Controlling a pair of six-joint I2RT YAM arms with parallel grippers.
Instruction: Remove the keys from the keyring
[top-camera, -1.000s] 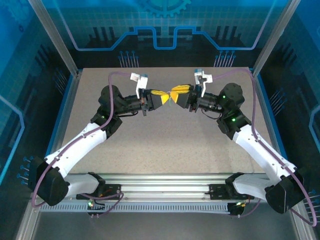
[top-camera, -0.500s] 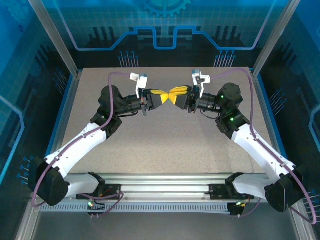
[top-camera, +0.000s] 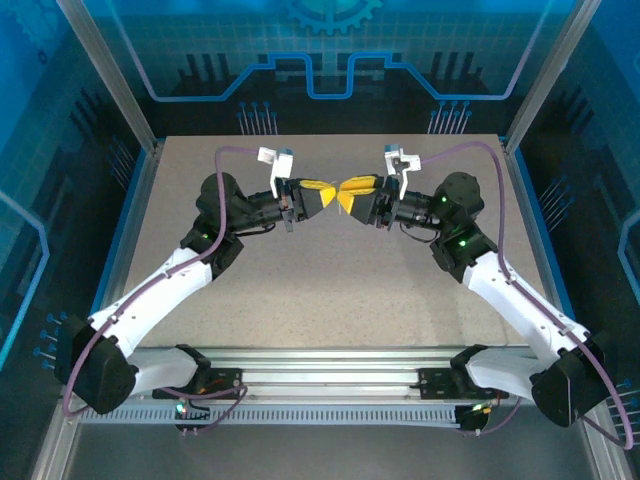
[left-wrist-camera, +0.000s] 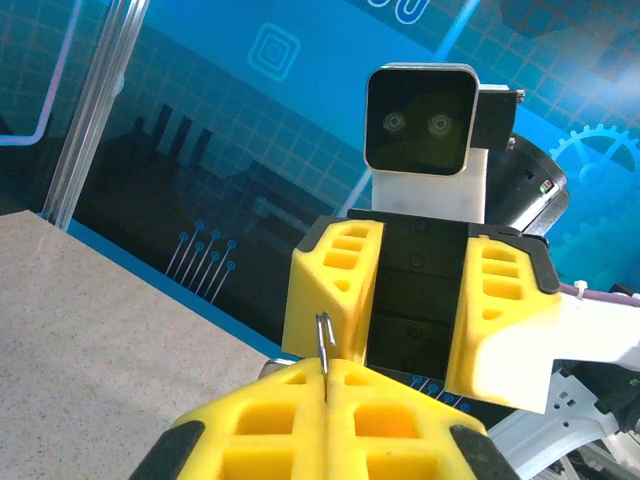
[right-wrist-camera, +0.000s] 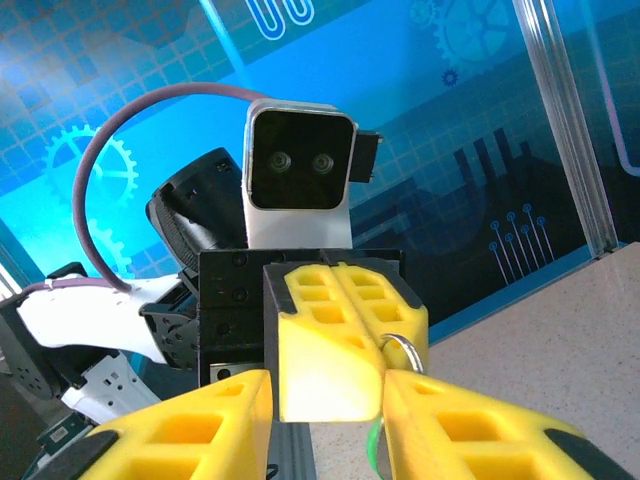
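Both arms are up and nose to nose, and everything hinges on the ring. My left gripper has its fingers pressed flat together on it, and only a thin metal loop pokes out past the tips. That is deliberate, I'd say: pinning the ring leaves the rest of the bunch free to be worked on. A sliver of green hangs just below the ring. How the two are joined is too small to tell.

My right gripper faces the ring head-on with its fingers spread and nothing between them, one finger on each side of the ring. It looks poised to come in for a bite. The green piece is thin and dangling, so the right fingers need to drop below the ring and catch it squarely.

The table lies well beneath the ring — the whole job is being done in the air, which gives both sets of fingers room around the ring. By my reading the key is not off yet, and the separating pull hasn't begun. A weak pinch on the left could let the ring drop.
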